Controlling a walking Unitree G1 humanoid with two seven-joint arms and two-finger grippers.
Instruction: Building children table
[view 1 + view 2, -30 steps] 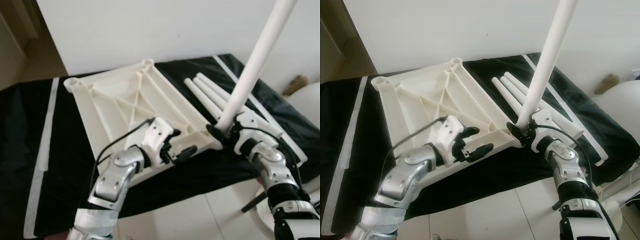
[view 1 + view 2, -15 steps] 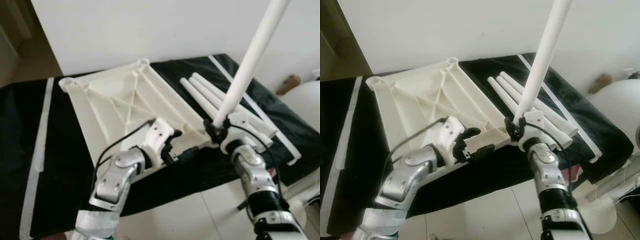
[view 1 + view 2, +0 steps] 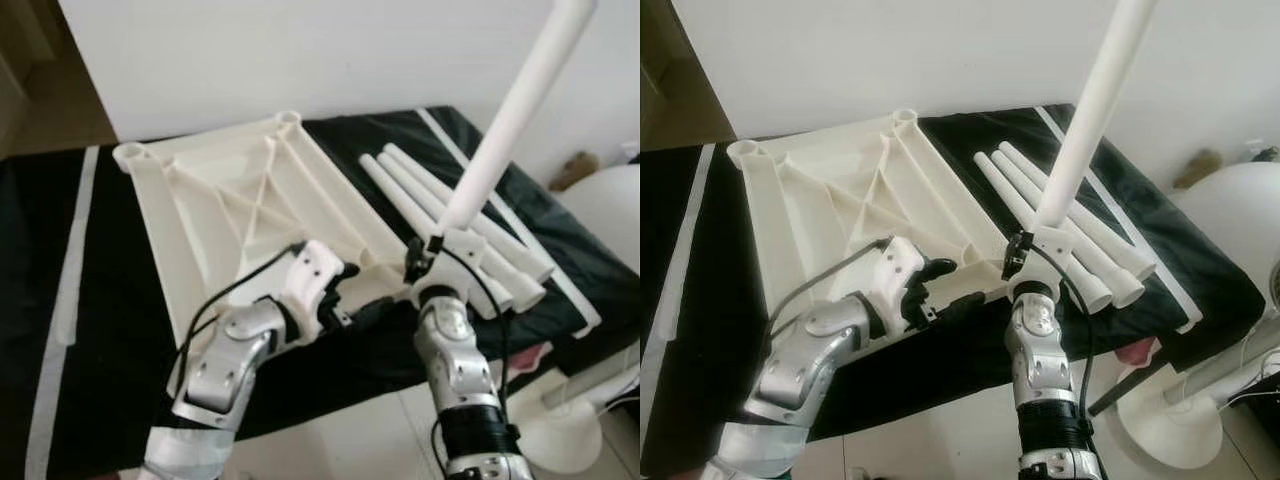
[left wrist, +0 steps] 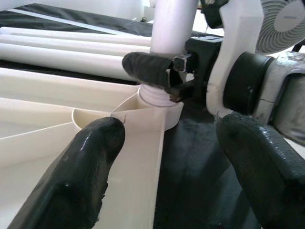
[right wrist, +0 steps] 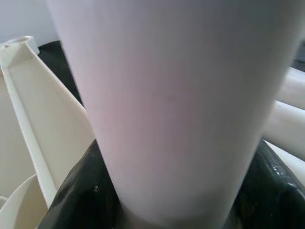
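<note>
The cream table top (image 3: 250, 210) lies upside down on a black cloth, ribs facing up. My right gripper (image 3: 420, 262) is shut on a long white leg (image 3: 510, 120), which stands upright and leans slightly right. The leg's threaded end (image 4: 155, 95) sits at the round socket (image 4: 143, 112) in the top's near right corner. My left gripper (image 3: 355, 295) is open at the near edge just left of that corner. One of its fingers (image 4: 81, 176) is over the top and the other is over the cloth. The leg (image 5: 171, 105) spans the right wrist view.
Three spare white legs (image 3: 450, 220) lie side by side on the cloth (image 3: 120, 300), right of the table top. A white round object (image 3: 1230, 210) on a stand rises at the far right. A white wall runs behind, and pale floor lies below the cloth's near edge.
My right forearm has swung left and now rises straight below the corner socket, still holding the leg upright there. The left gripper has stayed at the near edge.
</note>
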